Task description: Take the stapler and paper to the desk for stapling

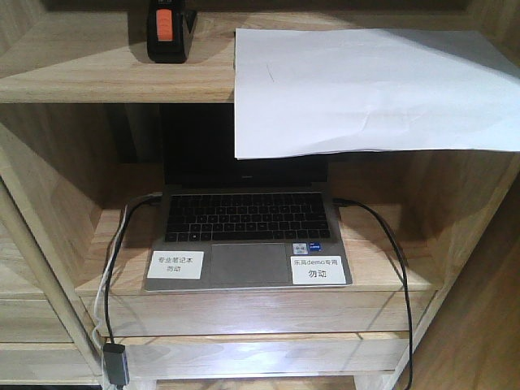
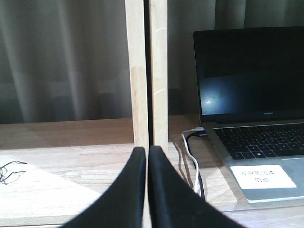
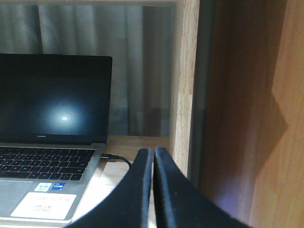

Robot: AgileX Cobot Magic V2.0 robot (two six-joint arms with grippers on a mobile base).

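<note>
Left gripper (image 2: 147, 152) and right gripper (image 3: 154, 152) both show jaws pressed together, holding nothing, level with the laptop (image 1: 248, 236). We find stapler (image 1: 166, 32) and paper (image 1: 366, 89) on the shelf (image 1: 81, 65) above them, paper overhanging its front edge. We advise: rise, part the jaws, pinch that overhang; take the stapler across its sides.

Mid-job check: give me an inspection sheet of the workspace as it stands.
Surface: light-wood upper shelf, carrying both job things.
Job's things: stapler at its left; paper apart to the right, front edge overhanging.
Clutter: open laptop on lower shelf, screen dark.
Grippers: left end effector and right end effector shut, empty.
Cables: black cable right of laptop; white cable left.
Surroundings: grey curtain behind laptop.
</note>
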